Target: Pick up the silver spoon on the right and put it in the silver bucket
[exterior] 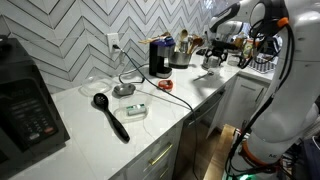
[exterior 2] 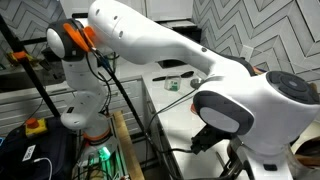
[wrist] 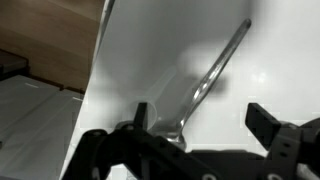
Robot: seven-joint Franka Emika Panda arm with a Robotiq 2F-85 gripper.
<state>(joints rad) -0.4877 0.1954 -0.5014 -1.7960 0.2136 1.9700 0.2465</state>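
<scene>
The gripper (wrist: 200, 112) is spread wide and holds nothing. In the wrist view its two dark fingers (wrist: 142, 112) stand well apart at the bottom of the picture, well above the white counter (wrist: 130, 60). The silver spoon (wrist: 215, 70) lies flat on the counter between them. Its lower end appears close to the finger on the picture's left side. That finger is well above it and does not touch it.

Only the wrist view shows the spoon clearly. It also shows the counter's edge running down the picture's left side, with wooden floor (wrist: 50, 30) beyond it. In an exterior view the whole counter (exterior: 90, 130) can be seen. On it stand a black coffee machine (exterior: 160, 57) near the tiled wall and the silver bucket (exterior: 181, 58) just beside it. A black ladle (exterior: 110, 115) lies nearer the counter's front edge. There the gripper (exterior: 213, 58) hangs over the counter's far end, and the spoon is just a small silver shape. In an exterior view the white arm (exterior 2: 170, 50) fills most of the picture and hides most of the counter.

The spoon's long axis runs on a slant. Its thin handle points to the picture's upper right, and its broader end lies toward the gripper.
</scene>
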